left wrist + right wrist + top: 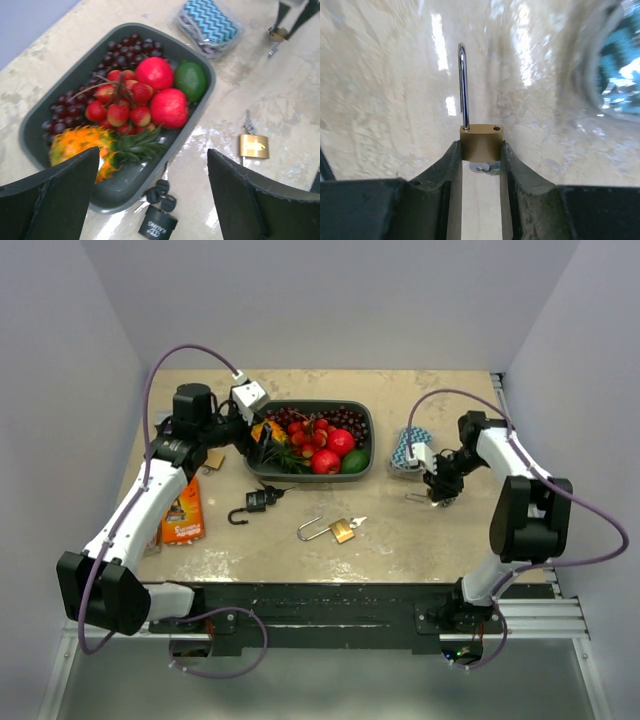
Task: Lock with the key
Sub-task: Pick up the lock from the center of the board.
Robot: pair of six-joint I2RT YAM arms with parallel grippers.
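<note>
My right gripper (440, 487) is shut on the body of a small brass padlock (481, 142) and holds it just above the table. Its steel shackle (463, 85) stands open, and a key head (485, 168) shows under the body between the fingers. My left gripper (258, 446) is open and empty, over the near left corner of the fruit tray. Below it, a black padlock (157, 224) with black-headed keys (161, 192) lies against the tray, also in the top view (257, 501). A second brass padlock (341, 530) with open shackle and a key lies mid-table.
A grey tray (366, 425) holds grapes, apples, strawberries, a lime and a pineapple. A blue zigzag pouch (409, 449) lies beside the right gripper. An orange packet (182, 512) and another small brass lock (213, 460) lie by the left arm.
</note>
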